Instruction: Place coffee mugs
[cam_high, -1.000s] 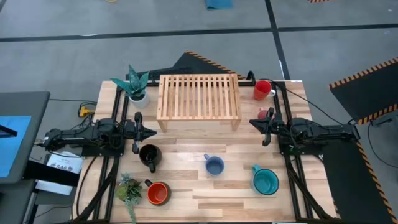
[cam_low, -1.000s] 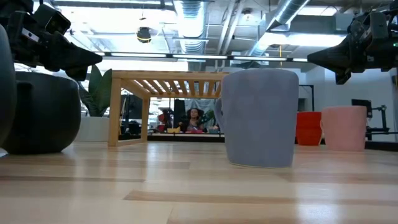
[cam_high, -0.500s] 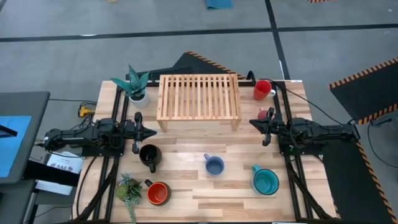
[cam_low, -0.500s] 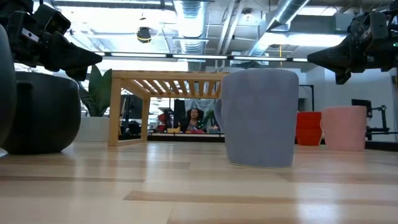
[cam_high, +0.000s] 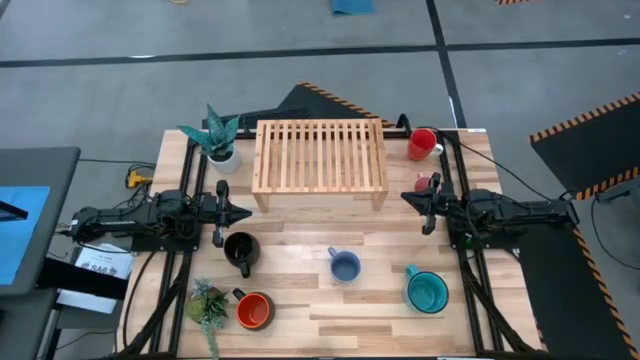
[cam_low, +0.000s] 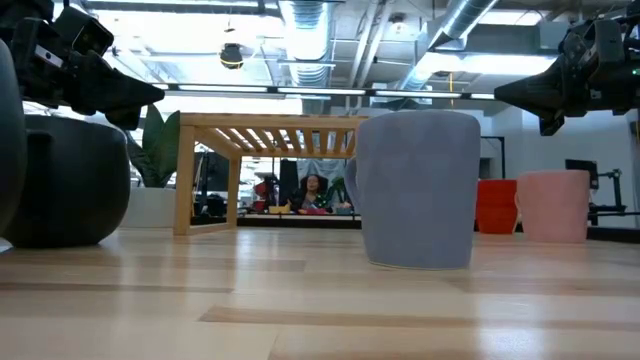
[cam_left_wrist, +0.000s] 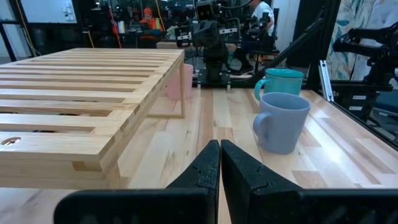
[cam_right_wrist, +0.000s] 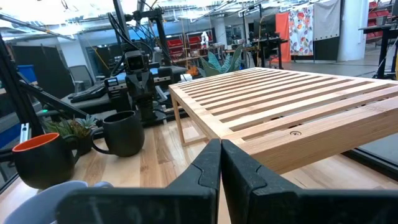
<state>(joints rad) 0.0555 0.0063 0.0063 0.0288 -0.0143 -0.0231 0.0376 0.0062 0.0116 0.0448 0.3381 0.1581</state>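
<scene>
Nothing moved in the last second: both grippers, left and right, hovered with fingers closed and empty, six mugs unplaced.

Slatted wooden rack at the table's far side, two potted plants along its left edge

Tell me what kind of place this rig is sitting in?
Most likely a robotics lab or workshop, not a kitchen. Exposed ceiling ducts run overhead, hazard-striped tape marks the grey floor, and more arm rigs stand on benches behind the wooden table.
</scene>
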